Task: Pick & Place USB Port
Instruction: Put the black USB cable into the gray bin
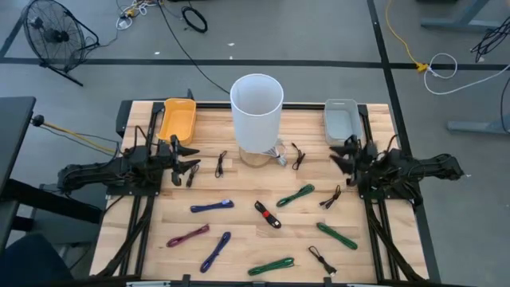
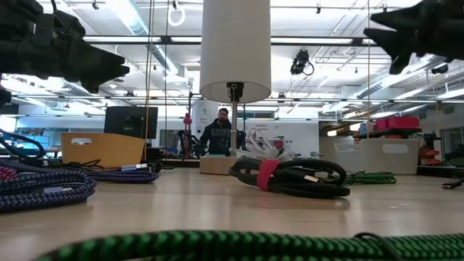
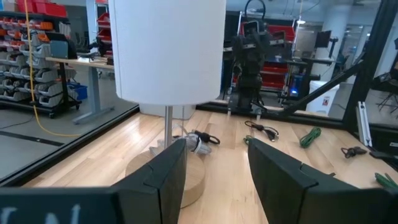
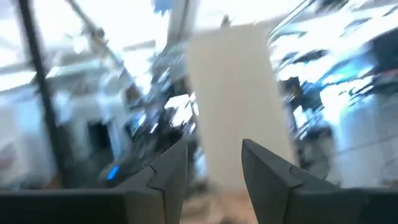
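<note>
Several bundled USB cables lie flat on the wooden table: a black one with a red tie [image 1: 268, 214] [image 2: 290, 176], a blue one [image 1: 211, 206], a purple one [image 1: 187, 236], green ones [image 1: 295, 195] [image 1: 336, 235] and small black ones [image 1: 221, 163] [image 1: 298, 155]. My left gripper [image 1: 191, 165] [image 3: 214, 146] hovers open above the table's left side, pointing toward the lamp. My right gripper [image 1: 341, 153] [image 4: 214, 146] hovers open over the right side, near the grey bin, also pointing toward the lamp. Neither holds anything.
A lamp with a tall white shade [image 1: 256, 112] [image 3: 166, 50] stands at the far middle, with a white cable [image 1: 277, 155] at its round base. A yellow bin [image 1: 177, 119] sits at the far left corner, a grey bin [image 1: 340, 119] at the far right. A person [image 2: 217, 134] is in the room behind.
</note>
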`<state>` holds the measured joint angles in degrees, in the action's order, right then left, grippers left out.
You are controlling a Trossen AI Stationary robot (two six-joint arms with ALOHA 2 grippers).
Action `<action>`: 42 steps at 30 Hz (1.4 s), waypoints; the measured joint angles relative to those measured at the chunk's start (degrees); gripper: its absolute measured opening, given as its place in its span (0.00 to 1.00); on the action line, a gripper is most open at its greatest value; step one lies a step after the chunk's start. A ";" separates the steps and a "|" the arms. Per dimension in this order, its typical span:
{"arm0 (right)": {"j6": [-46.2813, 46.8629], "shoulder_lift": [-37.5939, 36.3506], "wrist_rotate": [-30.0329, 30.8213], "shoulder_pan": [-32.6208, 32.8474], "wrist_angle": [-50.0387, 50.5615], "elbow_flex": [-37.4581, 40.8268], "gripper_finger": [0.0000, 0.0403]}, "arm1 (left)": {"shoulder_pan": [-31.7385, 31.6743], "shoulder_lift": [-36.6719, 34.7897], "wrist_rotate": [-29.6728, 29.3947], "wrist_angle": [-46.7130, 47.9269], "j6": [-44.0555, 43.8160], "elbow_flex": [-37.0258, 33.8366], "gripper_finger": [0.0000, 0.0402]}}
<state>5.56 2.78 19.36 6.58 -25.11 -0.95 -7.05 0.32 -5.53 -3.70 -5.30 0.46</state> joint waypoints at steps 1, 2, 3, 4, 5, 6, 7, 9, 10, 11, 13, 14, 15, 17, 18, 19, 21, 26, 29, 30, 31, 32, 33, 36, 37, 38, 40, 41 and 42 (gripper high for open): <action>-0.60 0.34 0.76 -0.20 -2.30 -0.03 0.38 | -0.01 -0.02 0.01 -0.45 0.01 0.00 0.44; -0.69 0.89 1.36 -0.36 -3.25 -0.29 0.38 | -0.02 -0.02 0.01 -0.73 0.01 0.01 0.44; -0.81 2.03 2.46 -0.68 -3.17 -1.01 0.38 | -0.02 0.00 0.02 -1.01 0.00 -0.01 0.44; -0.43 3.32 3.73 -1.03 -1.89 -1.91 0.38 | -0.02 0.02 0.01 -1.31 0.02 -0.01 0.44; 0.75 4.77 5.07 -1.45 0.31 -2.89 0.38 | -0.02 0.02 0.01 -1.75 0.02 0.01 0.44; 2.25 6.93 6.75 -2.00 3.47 -4.38 0.38 | 0.00 0.00 0.03 -2.30 0.02 -0.01 0.44; 3.98 9.07 8.43 -2.60 7.03 -6.04 0.38 | -0.01 0.00 0.01 -2.53 0.03 0.00 0.44; 7.34 14.18 10.70 -4.40 13.14 -9.75 0.38 | -0.02 0.02 -0.20 -2.86 0.02 0.00 0.44; 9.14 16.79 11.08 -5.45 15.24 -12.00 0.38 | 0.00 0.01 -0.57 -3.03 0.04 0.01 0.44; 10.85 19.50 11.07 -6.61 17.44 -14.33 0.38 | 0.00 0.02 -1.07 -3.06 0.07 0.01 0.44; 13.87 25.32 10.70 -9.12 23.52 -19.03 0.38 | 0.00 0.02 -2.47 -3.21 0.08 0.01 0.44; 16.06 28.34 10.44 -10.41 27.09 -21.15 0.38 | 0.00 0.02 -3.34 -3.21 0.07 -0.01 0.44; 18.08 31.48 9.85 -11.82 30.45 -23.04 0.38 | 0.00 0.02 -4.01 -3.27 0.06 0.01 0.44; 22.49 37.53 8.26 -14.34 35.45 -26.11 0.38 | 0.00 0.02 -5.23 -3.36 0.04 0.01 0.44; 23.67 40.51 6.81 -15.41 36.92 -27.11 0.38 | 0.00 0.02 -5.78 -3.37 0.06 0.00 0.44; 24.42 43.57 5.73 -16.29 37.37 -27.82 0.38 | 0.00 0.02 -6.24 -3.39 0.04 0.01 0.44; 25.67 49.19 3.55 -17.90 37.32 -28.77 0.38 | 0.00 0.02 -6.91 -3.41 0.00 0.01 0.44; 28.49 61.30 -2.67 -21.24 37.10 -30.23 0.38 | 0.00 0.02 -7.36 -3.59 -0.02 0.01 0.44; 28.51 66.52 -5.57 -22.45 35.86 -30.27 0.38 | 0.00 0.02 -7.38 -3.59 -0.04 0.01 0.44; 28.52 67.84 -6.61 -22.86 35.23 -30.27 0.38 | 0.00 0.02 -7.35 -3.59 -0.04 0.01 0.44; 28.54 68.88 -7.74 -23.22 34.55 -30.27 0.38 | 0.00 0.02 -7.36 -3.59 -0.04 0.00 0.44; 28.80 69.77 -8.68 -23.51 34.03 -30.29 0.38 | 0.00 0.02 -7.38 -3.59 -0.04 0.01 0.44; 29.30 70.49 -9.64 -23.73 33.54 -30.32 0.38 | 0.00 0.02 -7.36 -3.57 -0.04 0.01 0.44; 30.17 71.76 -12.39 -24.39 33.59 -30.38 0.38 | 0.00 0.02 -7.35 -3.57 -0.04 -0.01 0.44; 30.10 72.02 -12.95 -24.47 33.62 -30.38 0.38 | 0.00 0.02 -7.35 -3.58 -0.04 0.01 0.44; 30.04 72.13 -13.20 -24.54 33.71 -30.38 0.38 | 0.00 0.02 -7.35 -3.58 -0.04 0.00 0.44; 29.98 72.11 -13.43 -24.58 33.81 -30.38 0.38 | 0.00 0.02 -7.35 -3.59 -0.04 0.01 0.44; 29.97 72.11 -13.73 -24.58 33.80 -30.38 0.38 | 0.00 0.02 -7.35 -3.56 -0.04 0.00 0.44; 30.03 72.11 -14.21 -24.60 33.91 -30.38 0.38 | 0.00 0.02 -7.35 -3.56 -0.04 0.01 0.44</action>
<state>35.59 74.89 5.16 -18.03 8.80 -31.33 -7.05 0.34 -12.88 -7.27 -5.34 0.47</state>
